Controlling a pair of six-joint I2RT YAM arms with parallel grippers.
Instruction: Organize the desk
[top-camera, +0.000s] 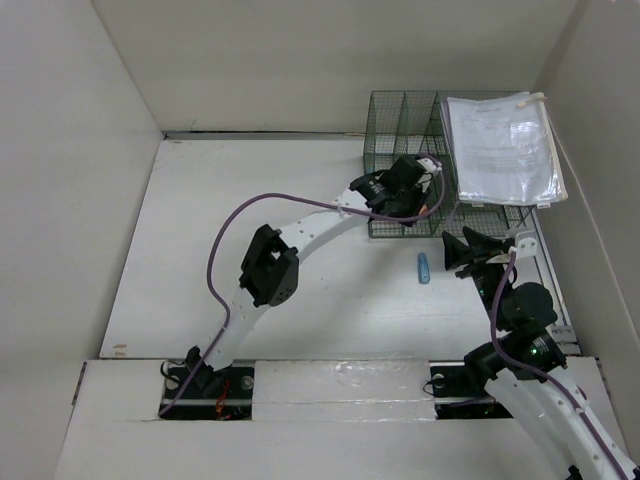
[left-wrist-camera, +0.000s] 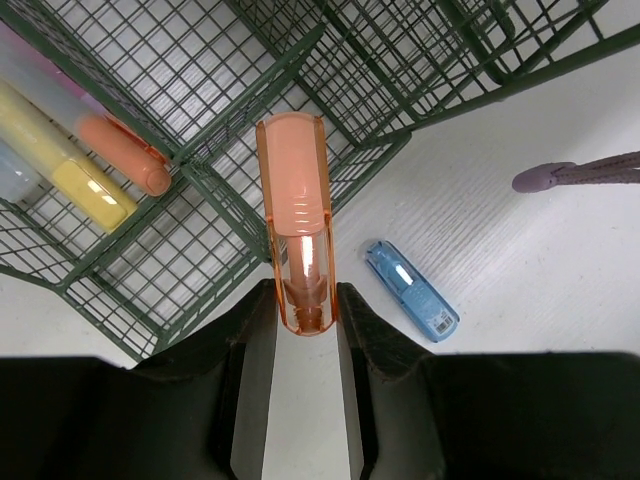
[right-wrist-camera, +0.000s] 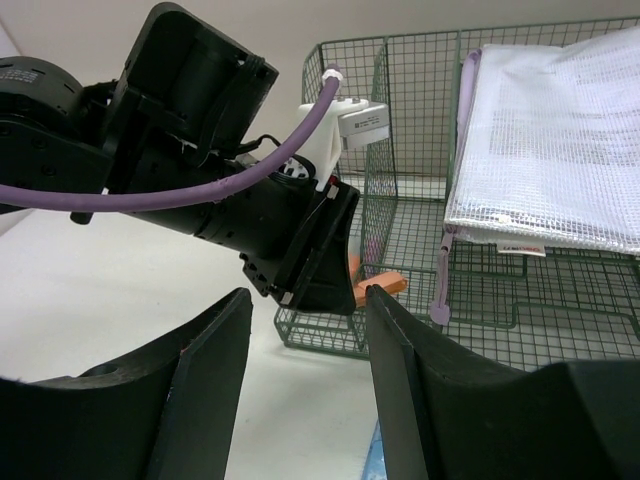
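Observation:
The white desk (top-camera: 340, 300) carries a dark green wire-mesh rack (top-camera: 400, 120) at the back right. My left gripper (top-camera: 418, 192) is over the rack's front edge. In the left wrist view it (left-wrist-camera: 302, 300) is shut on a clear orange marker (left-wrist-camera: 297, 200) that points out over a rack divider. A yellow marker (left-wrist-camera: 75, 165) and an orange marker (left-wrist-camera: 125, 152) lie in a rack compartment. A small blue flat item (top-camera: 424, 268) lies on the desk in front of the rack and also shows in the left wrist view (left-wrist-camera: 412, 290). My right gripper (top-camera: 468, 248) is open and empty, just right of the blue item.
A white mesh document pouch (top-camera: 502, 150) lies on top of the rack's right side, its purple zipper pull (right-wrist-camera: 441, 300) hanging down. In the right wrist view the left gripper's black body (right-wrist-camera: 250, 220) fills the space ahead of my right gripper (right-wrist-camera: 308, 300). White walls enclose the desk.

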